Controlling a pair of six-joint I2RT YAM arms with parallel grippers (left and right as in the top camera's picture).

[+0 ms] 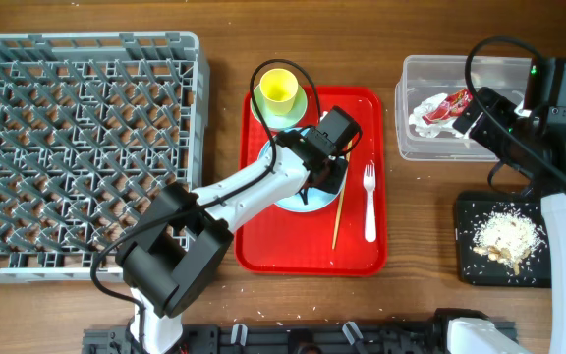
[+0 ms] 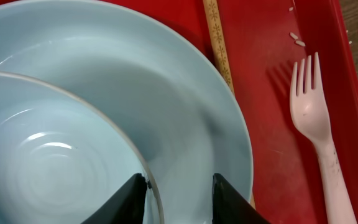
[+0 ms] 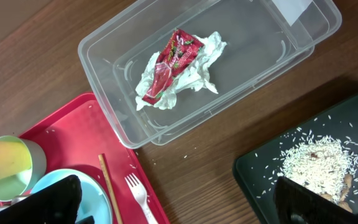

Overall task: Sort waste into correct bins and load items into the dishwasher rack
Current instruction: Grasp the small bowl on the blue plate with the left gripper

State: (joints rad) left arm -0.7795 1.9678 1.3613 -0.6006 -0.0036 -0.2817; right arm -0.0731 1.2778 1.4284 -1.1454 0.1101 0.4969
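My left gripper [image 1: 324,175] [image 2: 179,180] is closing and straddles the rim of the light blue bowl [image 2: 55,155], with one finger inside it and one outside over the light blue plate [image 2: 185,93] [image 1: 298,204]. The wooden chopstick [image 1: 338,218] [image 2: 217,43] and white fork [image 1: 369,202] [image 2: 312,118] lie to the plate's right. The yellow cup [image 1: 276,88] stands in the green bowl [image 1: 281,118]. The red wrapper with white paper [image 1: 440,106] [image 3: 173,62] lies in the clear tub [image 1: 411,128]. Rice [image 1: 507,238] lies on the black tray [image 1: 470,265]. My right gripper [image 1: 478,111] [image 3: 185,205] is open and empty, above the tub's right side.
The grey rack [image 1: 77,147] fills the left of the table. The dishes sit on a red serving tray [image 1: 263,251] in the middle. Loose rice grains dot the wood around the black tray and the serving tray.
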